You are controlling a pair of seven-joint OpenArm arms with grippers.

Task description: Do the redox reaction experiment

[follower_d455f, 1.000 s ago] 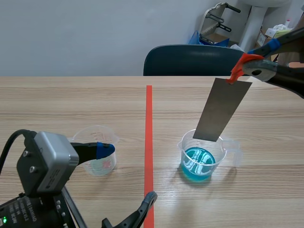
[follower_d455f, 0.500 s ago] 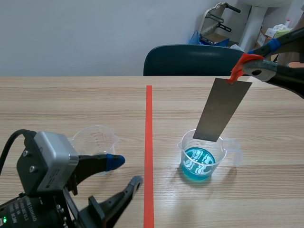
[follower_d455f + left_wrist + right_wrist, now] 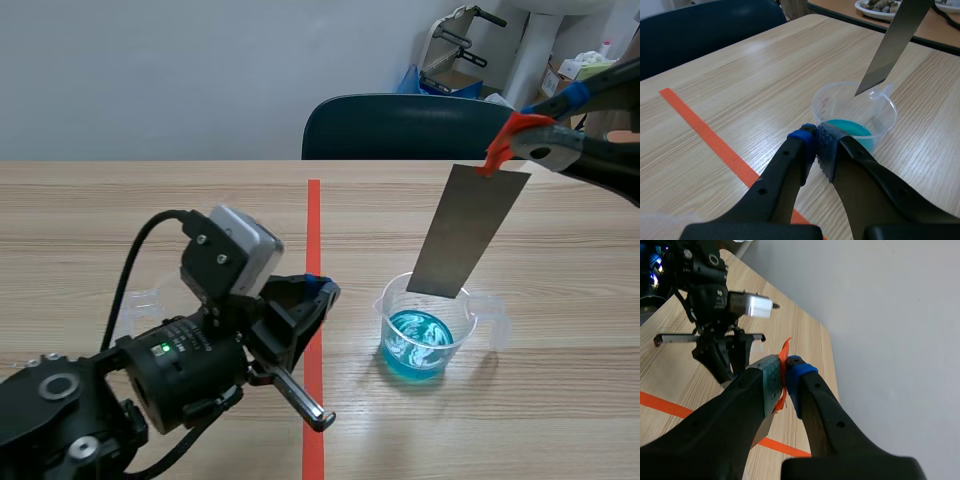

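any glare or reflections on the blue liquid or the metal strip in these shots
Scene view: white highlights ripple across the blue liquid in the clear beaker; the metal strip looks evenly matte grey, no hot spot. Left wrist view: the liquid shows flat teal without glare, partly hidden behind the shut left hand; the strip's lower tip catches paler light.

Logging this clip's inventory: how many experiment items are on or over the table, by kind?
Clear beakers: 2 (blue-liquid beaker, half-hidden beaker)
Strips: 1 (metal strip, in the right hand)
Total: 3
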